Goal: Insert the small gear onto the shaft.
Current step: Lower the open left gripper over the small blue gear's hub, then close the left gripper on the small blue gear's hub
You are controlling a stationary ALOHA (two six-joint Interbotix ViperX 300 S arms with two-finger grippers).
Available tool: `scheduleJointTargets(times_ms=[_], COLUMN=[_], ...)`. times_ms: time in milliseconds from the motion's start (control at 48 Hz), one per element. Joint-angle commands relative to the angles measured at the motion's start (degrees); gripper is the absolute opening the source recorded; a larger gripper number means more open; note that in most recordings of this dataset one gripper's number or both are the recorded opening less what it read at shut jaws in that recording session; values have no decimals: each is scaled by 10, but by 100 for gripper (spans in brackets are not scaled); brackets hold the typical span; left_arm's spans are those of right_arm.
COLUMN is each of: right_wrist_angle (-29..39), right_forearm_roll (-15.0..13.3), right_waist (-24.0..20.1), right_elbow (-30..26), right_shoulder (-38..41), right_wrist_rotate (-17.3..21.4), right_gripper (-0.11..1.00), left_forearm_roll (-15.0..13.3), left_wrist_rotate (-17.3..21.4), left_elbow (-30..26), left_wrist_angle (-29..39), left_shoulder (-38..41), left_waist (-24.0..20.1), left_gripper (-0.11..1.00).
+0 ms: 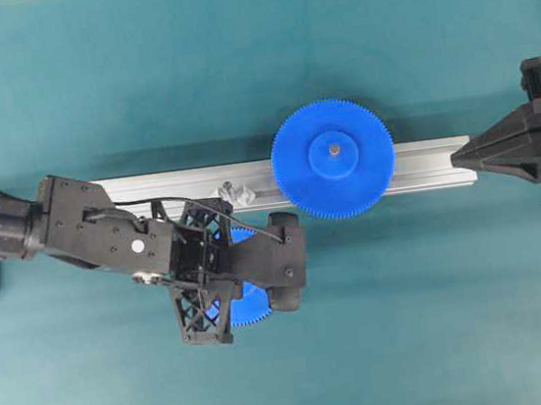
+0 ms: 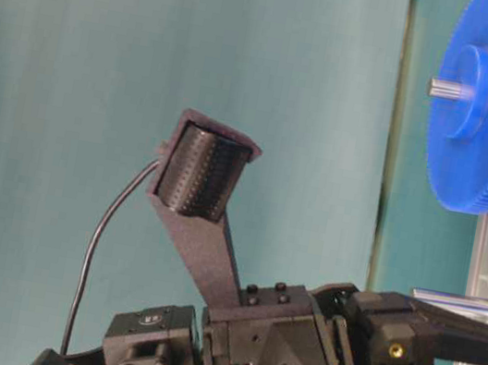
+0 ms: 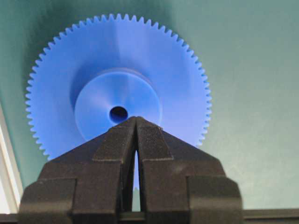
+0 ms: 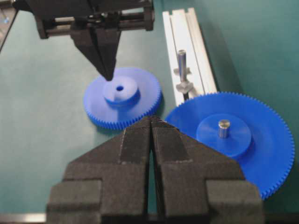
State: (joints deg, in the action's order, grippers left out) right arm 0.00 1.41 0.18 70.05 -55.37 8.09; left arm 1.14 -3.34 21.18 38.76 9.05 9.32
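Small gear [image 4: 122, 97] lies flat on the mat beside the rail [image 4: 189, 51], shaft [image 4: 181, 60] bare. Looks like light, rigid, slick plastic; I'd pinch across the raised hub, not the teeth. Left gripper [image 4: 109, 74] clenched and empty, tips at the hub. Right gripper [image 4: 151, 122] clenched, parked.

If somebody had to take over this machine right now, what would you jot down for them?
Left end effector: shut, holding nothing, tips at the hub of the small gear.
Right end effector: shut, empty, held back from the work.
Small gear: flat on the green table, beside the rail, hole facing up.
Shaft: upright on the rail, bare.
Large gear: already seated on its own pin.
Done: nothing yet with the small gear.
Left: open, grasp the small gear, lift it, lower its hole over the shaft.
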Motion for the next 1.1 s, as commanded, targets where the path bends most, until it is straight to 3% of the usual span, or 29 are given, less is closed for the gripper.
scheduleJointTargets(times_ms=[0,583,708,874,937,999,1082], right_wrist_angle=[-5,-7,-7,-7,-7,-8,-7], right_forearm_roll=[2,2,1,2,2,2,2], right_waist=[0,1,0,1,0,1,1], right_elbow=[-16,-14,-13,-13,-13,-13,-13], right_shoulder=[3,2,2,2,2,2,2], right_wrist_rotate=[4,4,4,5,5,5,5], right_gripper=[4,4,4,4,4,4,4], left_forearm_roll=[2,4,2,2,2,2,2], left_wrist_rotate=[1,-1,-3,-13,-19,-25,-28], left_elbow=[-10,-14,-16,-20,-24,-27,-33], left_wrist_angle=[0,-5,-7,-7,-4,-3,-3], left_shoulder=[-9,-7,-7,-2,4,6,10], left_waist=[0,-3,-6,-13,-18,-21,-25], left_gripper=[0,3,22,72,86,93,93])
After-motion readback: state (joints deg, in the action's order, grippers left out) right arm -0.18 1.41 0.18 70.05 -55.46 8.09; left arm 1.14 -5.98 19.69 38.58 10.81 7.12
